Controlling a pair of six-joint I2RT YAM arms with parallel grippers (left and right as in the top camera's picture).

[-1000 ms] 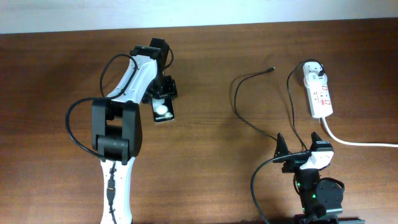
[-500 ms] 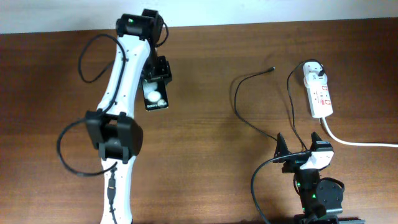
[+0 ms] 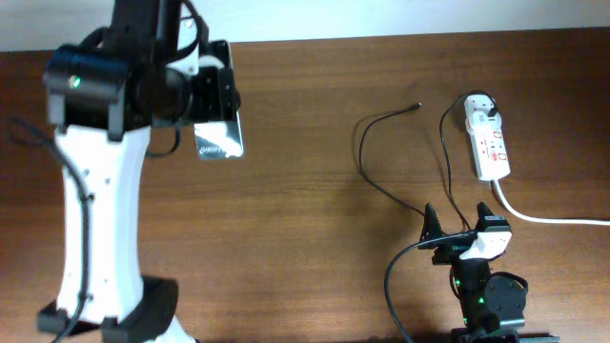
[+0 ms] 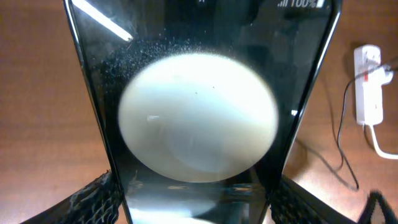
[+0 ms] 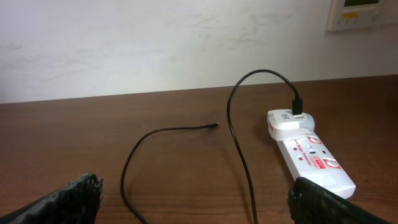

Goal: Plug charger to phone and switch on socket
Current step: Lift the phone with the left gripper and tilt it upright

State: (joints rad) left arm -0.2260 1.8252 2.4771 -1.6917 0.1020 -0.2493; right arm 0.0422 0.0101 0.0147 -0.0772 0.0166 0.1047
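Black phone (image 3: 220, 141) clamped in left gripper (image 3: 213, 95), lifted above table (image 3: 315, 267), far-left corner; right gripper (image 3: 456, 219) wide, empty. Bring phone down beside charger tip (image 3: 416, 105), port facing it, grip firm.

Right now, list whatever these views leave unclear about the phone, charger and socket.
phone port: left wrist view, cut off by the frame's lower edge; overhead, too small.
socket switch position: too small in overhead and right wrist views.
charger tip's shape: too small in every view.
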